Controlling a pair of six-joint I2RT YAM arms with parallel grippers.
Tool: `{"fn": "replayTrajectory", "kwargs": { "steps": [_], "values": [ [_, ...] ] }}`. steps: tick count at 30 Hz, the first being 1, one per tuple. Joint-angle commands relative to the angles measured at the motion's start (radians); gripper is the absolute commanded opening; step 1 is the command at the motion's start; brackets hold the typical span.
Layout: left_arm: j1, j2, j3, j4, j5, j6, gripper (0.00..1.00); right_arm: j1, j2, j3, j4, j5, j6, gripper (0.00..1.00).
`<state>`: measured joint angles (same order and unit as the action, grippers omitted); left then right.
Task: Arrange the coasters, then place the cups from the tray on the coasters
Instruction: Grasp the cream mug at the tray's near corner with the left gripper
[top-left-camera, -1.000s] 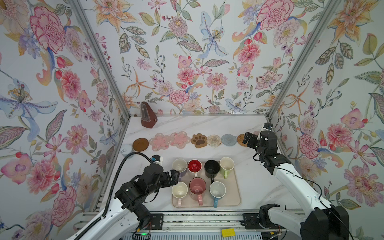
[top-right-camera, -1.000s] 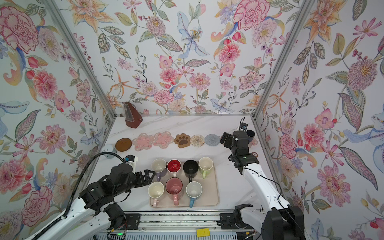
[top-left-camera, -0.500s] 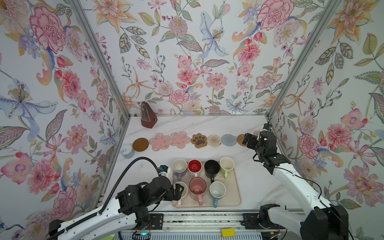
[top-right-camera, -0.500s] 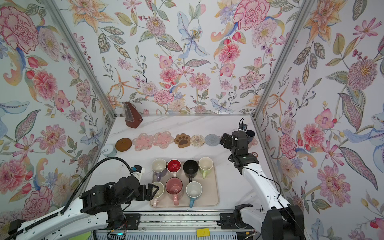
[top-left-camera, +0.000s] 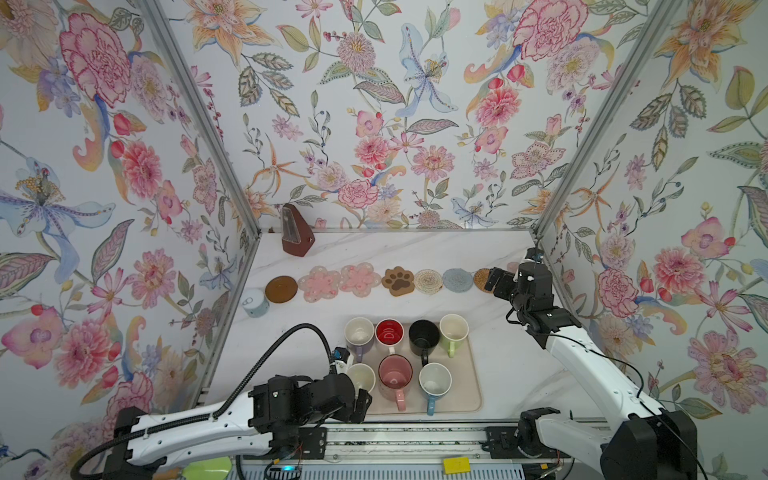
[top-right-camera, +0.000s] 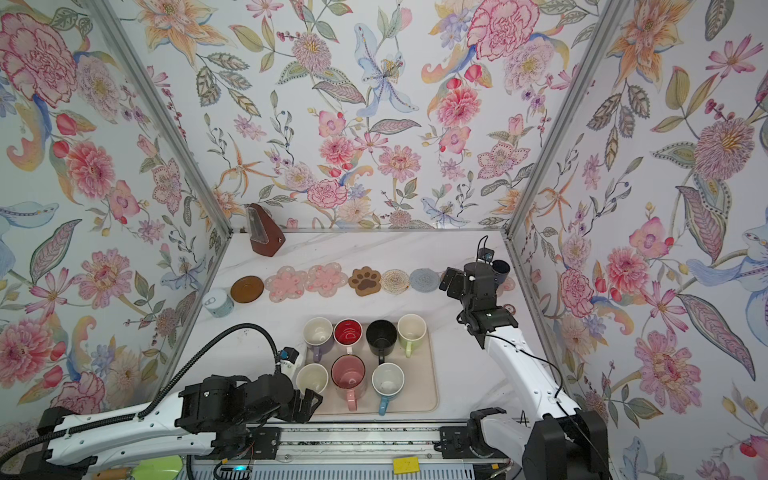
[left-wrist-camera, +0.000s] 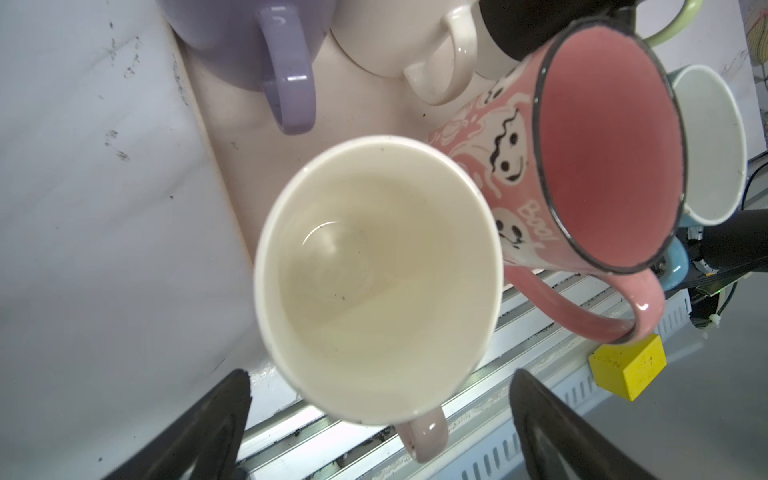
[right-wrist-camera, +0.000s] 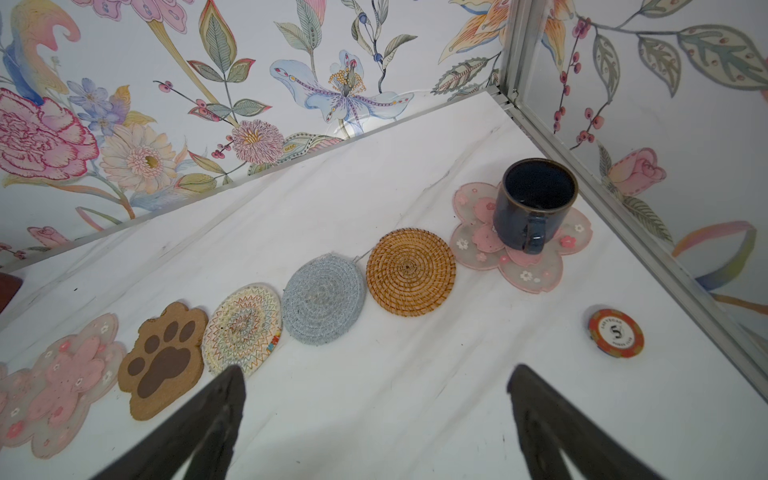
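Several coasters lie in a row at the back: brown disc (top-left-camera: 281, 289), two pink flowers (top-left-camera: 319, 283), paw print (top-left-camera: 398, 281), cream woven (top-left-camera: 428, 281), grey woven (top-left-camera: 457, 279), tan rattan (right-wrist-camera: 410, 272). A small navy cup (right-wrist-camera: 536, 203) stands on a third pink flower coaster (right-wrist-camera: 523, 266) at the right end. Several cups stand on the beige tray (top-left-camera: 469, 386). My left gripper (left-wrist-camera: 379, 374) is open above the cream-pink cup (left-wrist-camera: 374, 274) at the tray's front left, with a finger either side of its handle and touching nothing. My right gripper (right-wrist-camera: 376, 370) is open and empty, in front of the grey and rattan coasters.
A brown metronome (top-left-camera: 296, 237) stands at the back left. A pale-blue can (top-left-camera: 255, 302) sits by the left wall. A poker chip (right-wrist-camera: 616, 332) lies near the right wall. The speckled pink cup (left-wrist-camera: 606, 145) stands close beside the cream-pink one. The front rail carries a yellow block (left-wrist-camera: 627, 365).
My left gripper has drawn back from beside the lavender cup toward the front edge and now hangs over the cream-pink cup. The right gripper has barely moved.
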<state>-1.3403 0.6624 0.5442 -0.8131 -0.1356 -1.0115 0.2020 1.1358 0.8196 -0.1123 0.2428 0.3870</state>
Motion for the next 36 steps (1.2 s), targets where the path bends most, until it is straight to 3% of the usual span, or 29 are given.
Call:
{"fn": "replayTrajectory", "kwargs": {
  "steps": [1, 6, 29, 36],
  "values": [
    [-0.037, 0.016, -0.02, 0.018, -0.027, -0.021, 0.99, 0.007, -0.008, 0.035, -0.012, 0.005, 0.016, 0.99],
    [-0.05, 0.05, -0.031, 0.032, -0.01, -0.021, 0.96, 0.008, -0.013, 0.033, -0.015, 0.007, 0.015, 0.99],
    [-0.051, 0.185, 0.022, -0.029, -0.055, 0.005, 0.63, 0.005, -0.017, 0.025, -0.003, -0.003, 0.01, 0.99],
    [-0.05, 0.209, 0.041, -0.03, -0.052, 0.02, 0.41, 0.005, -0.018, 0.021, 0.003, -0.006, 0.01, 0.99]
  ]
}}
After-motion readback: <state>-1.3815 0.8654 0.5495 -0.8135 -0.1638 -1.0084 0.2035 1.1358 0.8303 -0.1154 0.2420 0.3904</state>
